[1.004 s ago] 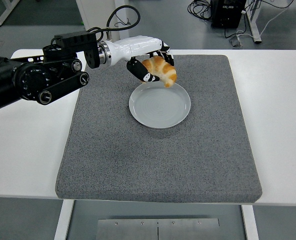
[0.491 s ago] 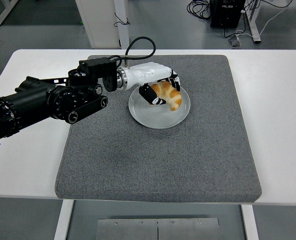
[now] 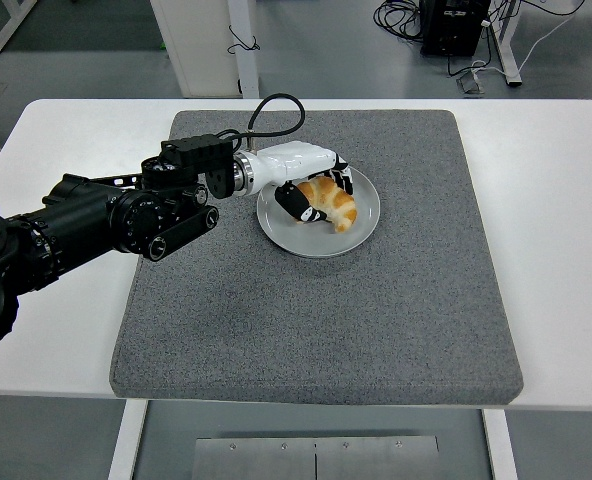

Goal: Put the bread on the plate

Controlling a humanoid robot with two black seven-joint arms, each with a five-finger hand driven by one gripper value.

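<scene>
A white rectangular table (image 3: pixel 566 230) stands on a grey smooth floor (image 3: pixel 96 50), with a white upright cabinet panel (image 3: pixel 201 45) behind it, black cables (image 3: pixel 401 15) lying beside a black box (image 3: pixel 456 25), and white desk legs (image 3: pixel 506 45) at top right.

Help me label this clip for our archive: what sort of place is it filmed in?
Most likely a robotics lab or test room. The white table carries a grey mat as a work surface, and loose cables and equipment lie on the bare floor behind.
</scene>
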